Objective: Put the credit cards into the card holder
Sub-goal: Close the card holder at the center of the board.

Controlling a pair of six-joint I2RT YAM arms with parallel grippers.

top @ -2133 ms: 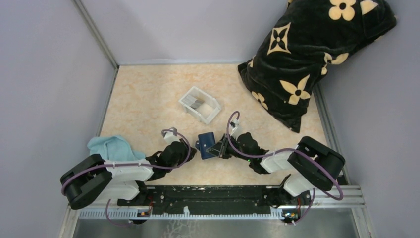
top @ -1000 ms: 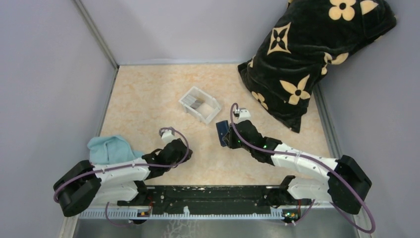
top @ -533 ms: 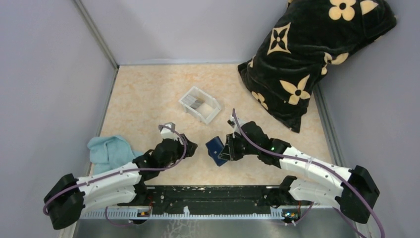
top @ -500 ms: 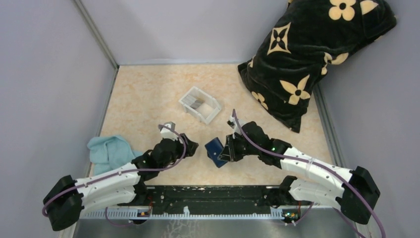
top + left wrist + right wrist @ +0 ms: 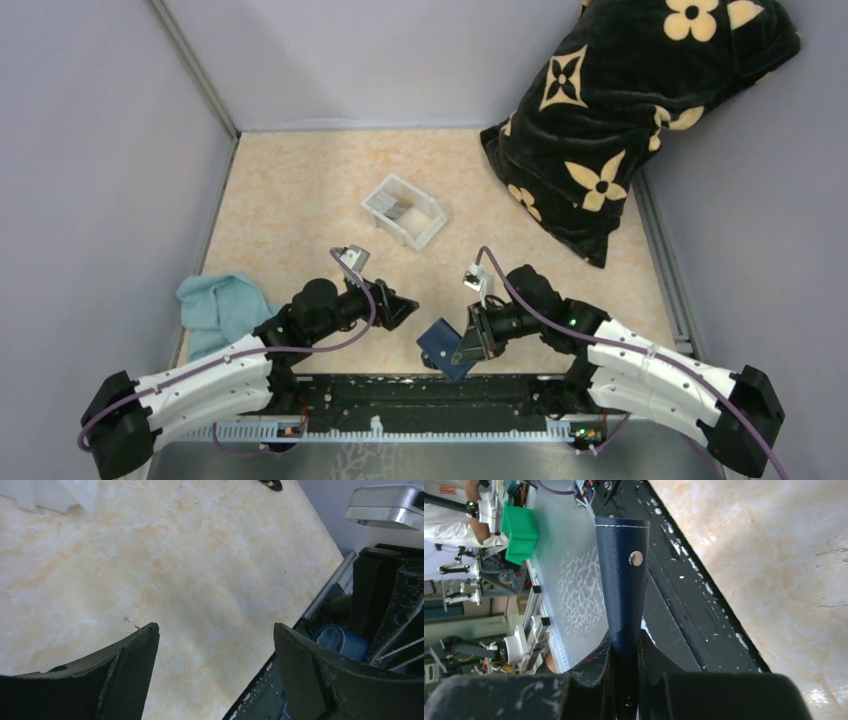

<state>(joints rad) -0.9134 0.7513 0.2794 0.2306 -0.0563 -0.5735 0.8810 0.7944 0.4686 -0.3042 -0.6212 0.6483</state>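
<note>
Wallet (image 5: 443, 352) is pinched by right gripper (image 5: 463, 345) at table's (image 5: 300, 200) near edge; left gripper (image 5: 399, 309) is spread empty; cards (image 5: 400, 210) apparently left in tray (image 5: 372, 205).

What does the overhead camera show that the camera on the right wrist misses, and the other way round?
Only the overhead view shows the open left gripper, the white tray, the teal cloth and the flowered pillow. Only the right wrist view shows a green box beyond the table. Both show the right gripper shut on the navy card holder, and the marbled table.
</note>
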